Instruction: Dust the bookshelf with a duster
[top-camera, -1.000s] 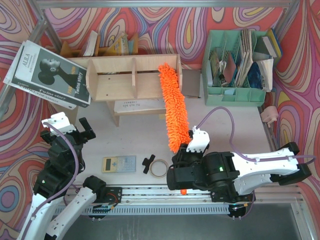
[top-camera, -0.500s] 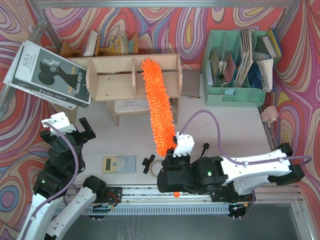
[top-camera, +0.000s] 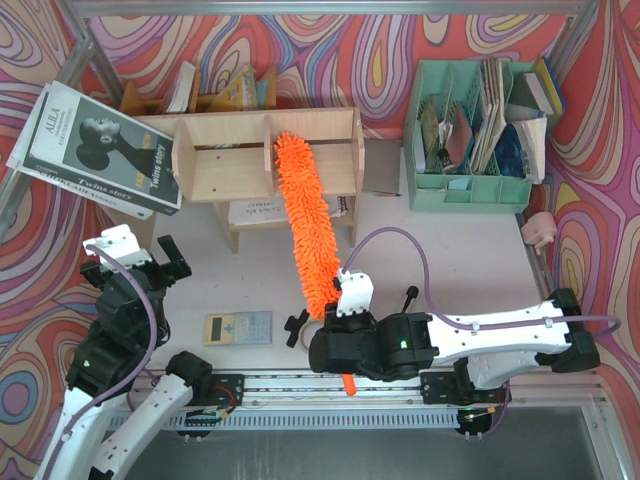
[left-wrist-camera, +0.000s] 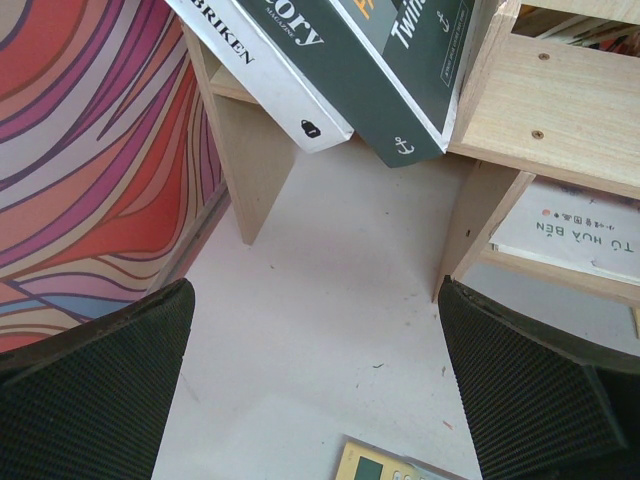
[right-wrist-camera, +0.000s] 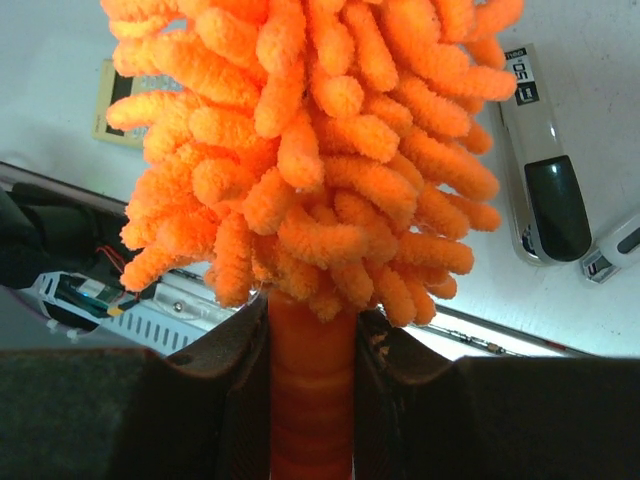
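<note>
Bright-orange fluffy microfibre duster (top-camera: 305, 225) slants from the counter's (top-camera: 450, 260) near edge onto the light plywood bookshelf (top-camera: 225, 122), tip beside a divider (top-camera: 268, 155). My right hand (right-wrist-camera: 312, 350) clamps its smooth, stiff plastic handle (right-wrist-camera: 310, 400), the best hold; the head (right-wrist-camera: 300, 150) looks light, floppy. My left hand (left-wrist-camera: 315, 390) gapes, released.

— Where does the top view sit?
— High above and behind the near edge of the table (top-camera: 470, 250), facing down across all of it to the bookshelf (top-camera: 265, 155) at the far side.
— And the wrist views?
— Left wrist: low and close, facing the bookshelf's leg and the magazine (left-wrist-camera: 390, 60). Right wrist: tight against the duster (right-wrist-camera: 310, 150), looking along it onto the table.
— Overlap?
— Each shares its subject with the top view.
</note>
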